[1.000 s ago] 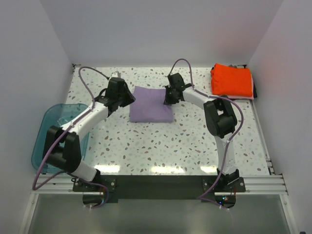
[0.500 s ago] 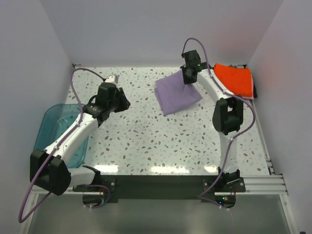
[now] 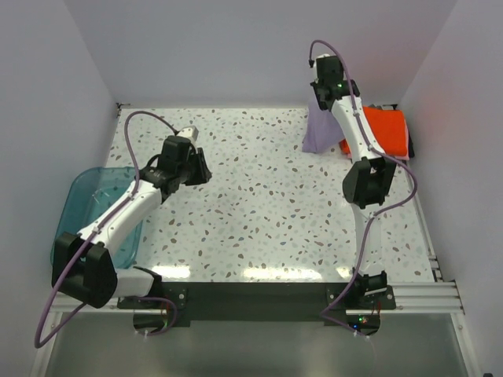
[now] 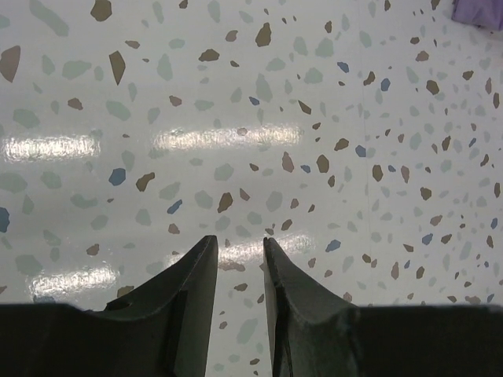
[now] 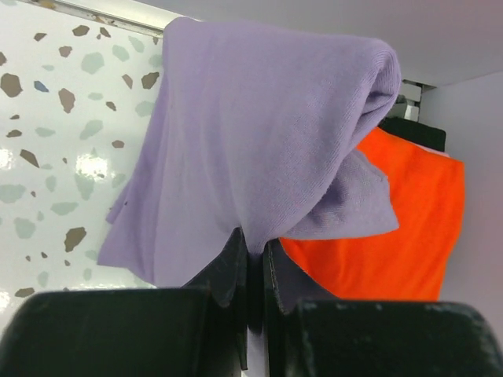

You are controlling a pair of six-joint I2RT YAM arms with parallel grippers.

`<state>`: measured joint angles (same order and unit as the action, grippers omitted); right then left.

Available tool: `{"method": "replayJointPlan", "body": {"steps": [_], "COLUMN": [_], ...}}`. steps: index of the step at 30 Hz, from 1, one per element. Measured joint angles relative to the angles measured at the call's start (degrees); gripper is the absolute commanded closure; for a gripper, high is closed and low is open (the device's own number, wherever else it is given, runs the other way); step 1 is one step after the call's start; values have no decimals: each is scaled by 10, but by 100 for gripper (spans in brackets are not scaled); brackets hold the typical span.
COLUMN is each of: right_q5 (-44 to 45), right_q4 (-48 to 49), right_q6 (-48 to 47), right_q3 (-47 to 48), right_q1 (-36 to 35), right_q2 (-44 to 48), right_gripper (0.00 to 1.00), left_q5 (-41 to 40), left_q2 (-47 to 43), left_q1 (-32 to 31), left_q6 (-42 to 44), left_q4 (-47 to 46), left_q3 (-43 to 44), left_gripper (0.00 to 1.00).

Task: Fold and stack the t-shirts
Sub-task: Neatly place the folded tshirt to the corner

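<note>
Your right gripper (image 5: 253,251) is clenched tight on an edge of the lavender t-shirt (image 5: 259,133), with no gap showing between the fingers; the shirt hangs from that pinch in a bunched, doubled drape, up off the table (image 3: 259,204) at its far right corner. It looks to be held high so the cloth clears the surface and can come down on the orange t-shirt (image 3: 389,129), which lies folded flat in that corner as the top of the stack. In the wrist view the lavender hem overlaps the near left part of the orange one; whether the two are touching you cannot tell from here. The hold is one-sided, so expect the fold to sag or open as you lower it. Your left gripper (image 4: 240,259) hovers well above bare table on the left, its fingers parted by only a narrow slit, holding and touching nothing; it appears parked out of the way, between the teal tub (image 3: 86,204) and the middle.
</note>
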<state>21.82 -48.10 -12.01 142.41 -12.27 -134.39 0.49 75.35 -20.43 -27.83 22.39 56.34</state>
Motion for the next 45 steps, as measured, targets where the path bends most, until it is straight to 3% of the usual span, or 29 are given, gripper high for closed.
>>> {"method": "replayJointPlan", "body": {"steps": [20,32,35,36,39,45], "right_q5": [27,32,42,45,54,24], "right_q4": [28,36,23,19,7,16], "right_q6": [-39,42,76,92,138,203], "right_q3": [20,-32,-32,-32,-36,-140], "right_q1": [58,170,195,202,219,224], "right_q2": [11,51,51,51,51,96], "right_gripper": [100,98,81,55,2,1], "left_q5": [26,47,53,55,61,69], "left_q2": [36,55,60,62,64,64], "left_q1": [10,10,10,10,10,10], "left_q6": [6,7,7,7,7,7], "left_q4": [0,0,-1,-1,-1,-4], "left_q3": [0,-8,-10,-10,-10,-10], "left_gripper": [65,66,65,64,60,54]}}
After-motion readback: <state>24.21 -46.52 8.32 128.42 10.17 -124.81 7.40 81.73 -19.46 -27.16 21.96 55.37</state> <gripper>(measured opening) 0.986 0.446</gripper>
